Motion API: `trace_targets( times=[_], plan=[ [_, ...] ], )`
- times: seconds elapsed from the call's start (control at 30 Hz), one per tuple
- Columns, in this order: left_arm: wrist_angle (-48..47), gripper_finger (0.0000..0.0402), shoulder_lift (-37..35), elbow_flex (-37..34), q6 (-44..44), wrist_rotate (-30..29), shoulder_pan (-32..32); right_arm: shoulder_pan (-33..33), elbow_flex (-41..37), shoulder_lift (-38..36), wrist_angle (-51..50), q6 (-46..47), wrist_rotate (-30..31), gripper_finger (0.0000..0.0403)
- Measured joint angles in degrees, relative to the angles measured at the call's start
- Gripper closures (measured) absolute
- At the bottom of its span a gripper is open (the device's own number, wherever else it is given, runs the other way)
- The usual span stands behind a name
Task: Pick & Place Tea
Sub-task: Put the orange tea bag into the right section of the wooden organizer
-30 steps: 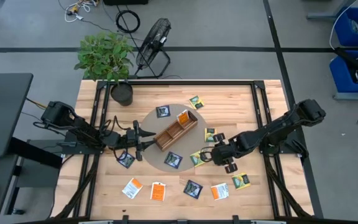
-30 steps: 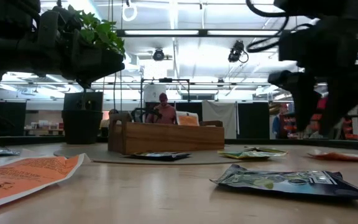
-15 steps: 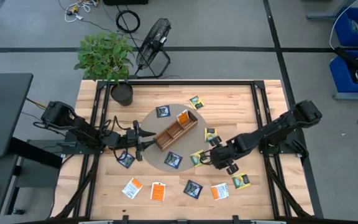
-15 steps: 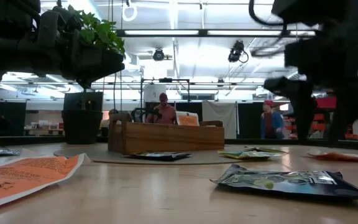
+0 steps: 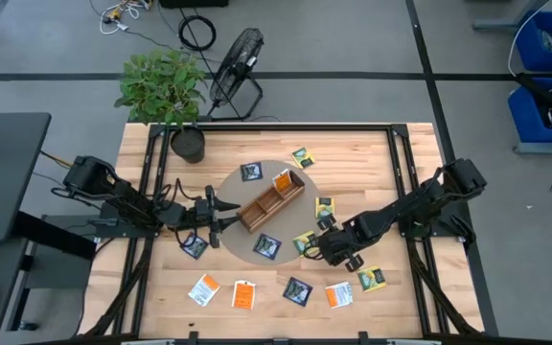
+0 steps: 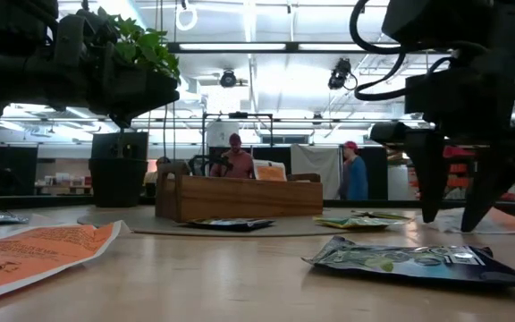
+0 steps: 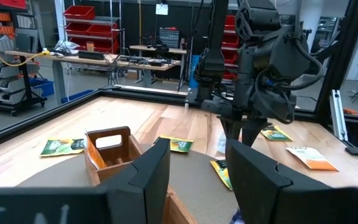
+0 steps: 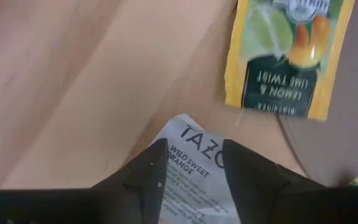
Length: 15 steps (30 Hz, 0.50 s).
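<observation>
The wooden tray (image 5: 271, 201) lies slanted on a round grey mat (image 5: 242, 182), with small tea packets scattered around it. My right gripper (image 5: 325, 245) points down, open, just right of the mat. An orange-and-white tea packet (image 8: 191, 174) lies flat on the table beneath it and shows between the two fingers. A yellow-green packet (image 8: 288, 56) lies just beyond, partly on the mat. In the low view the right gripper (image 6: 450, 219) has its fingertips close to the table. My left gripper (image 5: 220, 216) waits level and open at the tray's left end. My right gripper comes at the orange-and-white packet from above with its fingers pointing down over the packet's near corner (image 8: 185, 134). The packet lies flat on the table. Whether the fingertips touch it I cannot tell.
Several more packets lie near the front edge, among them an orange one (image 5: 244, 294) and a navy one (image 5: 297, 289). A navy packet (image 5: 266, 246) sits on the mat. A potted plant (image 5: 188, 144) stands at the far left corner. People move in the room behind.
My right gripper has come down toward the table and shifted a little toward the left and near edge, rolling about its own axis, until it stands over the orange-and-white packet. A person has walked through the room behind.
</observation>
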Motion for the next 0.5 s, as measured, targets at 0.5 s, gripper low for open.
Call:
trace_targets(
  times=[0.5],
  plan=[
    [0.01, 0.0239, 0.0, 0.0, -0.02, 0.0, 0.01, -0.47, -0.46, -0.17, 2.9, 8.67, 1.8, 0.0398]
  ],
)
